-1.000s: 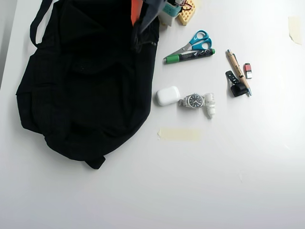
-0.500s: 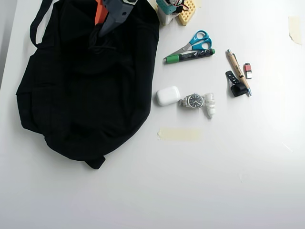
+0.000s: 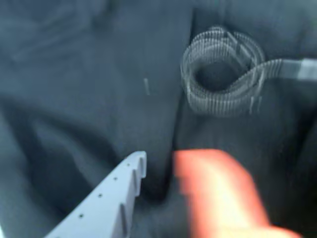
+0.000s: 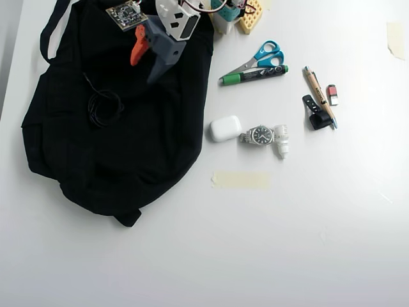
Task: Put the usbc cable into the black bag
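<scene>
Overhead view: the pincer [image 4: 146, 62] hangs spread and empty over the bag [image 4: 153, 141], cable [image 4: 104, 107] at its 8 o'clock.

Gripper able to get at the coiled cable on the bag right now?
Probably yes. The cable lies coiled in the open on top of the black bag, nothing covering it. The gripper hangs just above the bag nearby, jaws apart and empty, with only bare fabric between.

We see a matt black cloth bag [image 4: 128, 147], a smooth white table [image 4: 287, 243], a glossy plastic case [image 4: 225, 128] and a metal watch [image 4: 261, 135].
</scene>
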Robot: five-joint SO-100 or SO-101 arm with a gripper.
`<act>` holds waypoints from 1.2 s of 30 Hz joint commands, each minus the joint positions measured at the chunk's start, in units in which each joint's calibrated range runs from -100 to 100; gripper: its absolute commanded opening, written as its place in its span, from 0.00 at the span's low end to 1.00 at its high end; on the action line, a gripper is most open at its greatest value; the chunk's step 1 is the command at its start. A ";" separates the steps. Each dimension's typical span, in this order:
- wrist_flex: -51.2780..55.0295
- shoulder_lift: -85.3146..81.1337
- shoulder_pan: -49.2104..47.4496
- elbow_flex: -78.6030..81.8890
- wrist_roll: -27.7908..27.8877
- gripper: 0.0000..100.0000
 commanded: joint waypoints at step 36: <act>18.85 -59.75 -40.44 49.13 -3.15 0.02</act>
